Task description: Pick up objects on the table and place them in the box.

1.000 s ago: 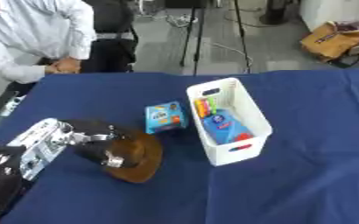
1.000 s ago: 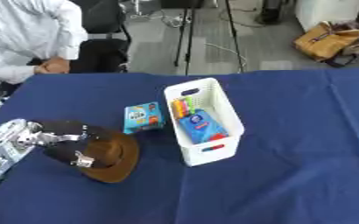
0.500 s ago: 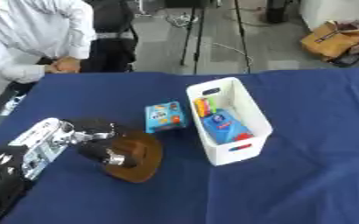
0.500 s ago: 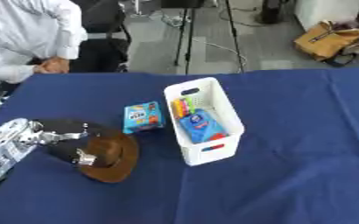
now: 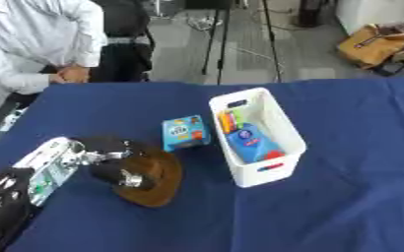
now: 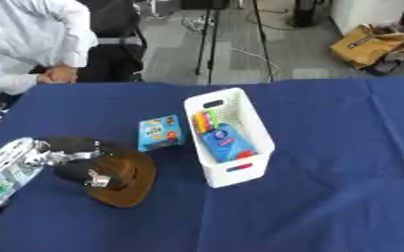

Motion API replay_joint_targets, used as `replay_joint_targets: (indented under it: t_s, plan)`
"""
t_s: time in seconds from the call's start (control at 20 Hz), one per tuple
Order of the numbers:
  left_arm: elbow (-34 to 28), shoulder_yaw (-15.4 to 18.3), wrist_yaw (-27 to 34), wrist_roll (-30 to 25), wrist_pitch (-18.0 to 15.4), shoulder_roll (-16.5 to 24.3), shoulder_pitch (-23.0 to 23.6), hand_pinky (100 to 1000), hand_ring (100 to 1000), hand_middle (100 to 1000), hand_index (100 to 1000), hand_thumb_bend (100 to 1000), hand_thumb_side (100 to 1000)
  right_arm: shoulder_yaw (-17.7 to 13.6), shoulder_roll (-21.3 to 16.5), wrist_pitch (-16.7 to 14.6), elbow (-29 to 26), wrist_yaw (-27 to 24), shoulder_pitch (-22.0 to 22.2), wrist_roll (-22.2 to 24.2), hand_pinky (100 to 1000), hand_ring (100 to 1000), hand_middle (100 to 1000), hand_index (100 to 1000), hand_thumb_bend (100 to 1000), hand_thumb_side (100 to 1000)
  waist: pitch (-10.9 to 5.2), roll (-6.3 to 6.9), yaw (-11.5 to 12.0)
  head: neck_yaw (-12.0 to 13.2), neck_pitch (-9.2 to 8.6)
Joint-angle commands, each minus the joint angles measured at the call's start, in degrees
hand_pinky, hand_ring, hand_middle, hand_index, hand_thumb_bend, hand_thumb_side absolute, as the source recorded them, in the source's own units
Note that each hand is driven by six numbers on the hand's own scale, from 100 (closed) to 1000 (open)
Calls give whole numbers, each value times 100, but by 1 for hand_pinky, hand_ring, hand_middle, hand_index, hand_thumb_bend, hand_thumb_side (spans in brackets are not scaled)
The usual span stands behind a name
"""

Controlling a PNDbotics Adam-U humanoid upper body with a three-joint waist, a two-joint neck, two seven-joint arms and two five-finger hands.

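The left robot hand [image 5: 119, 165] remains clenched on the brown brimmed hat [image 5: 153, 178], barely shifted; lifting is still pending.

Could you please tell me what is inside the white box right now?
The white box holds a blue packet, orange and green items behind it, something red in front; its bottom is covered.

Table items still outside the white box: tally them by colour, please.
Brown: 1, the round brown hat-like thing under the left hand.
Blue: 1, the small blue printed carton beside the white plastic box.
Total: 2.
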Motion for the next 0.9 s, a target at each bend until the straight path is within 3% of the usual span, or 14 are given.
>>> replay_joint_targets:
  t_s: [0.05, 0.75, 0.85, 0.9]
  plan:
    - [20, 54, 2, -101, -38, 64, -125, 1000, 1000, 1000, 1000, 599, 1000, -38, -39, -11, -119, -45, -86, 5, 758, 723, 663, 638, 100, 624, -77, -23, -3, 30, -43]
    - [146, 55, -30, -135, -77, -37, -174, 1000, 1000, 1000, 1000, 600, 997, -61, -20, -48, -119, -87, -109, 5, 756, 721, 653, 615, 100, 616, -66, -39, -19, 48, -65]
    - [120, 47, -26, -119, -88, -35, -178, 944, 968, 1000, 1000, 601, 970, -62, -19, -51, -119, -94, -109, 5, 755, 720, 648, 610, 100, 615, -69, -39, -15, 49, -53]
    - [101, 42, -17, -117, -89, -30, -178, 871, 941, 1000, 1000, 607, 943, -64, -18, -53, -119, -99, -108, 5, 755, 720, 646, 606, 100, 614, -71, -37, -12, 50, -47]
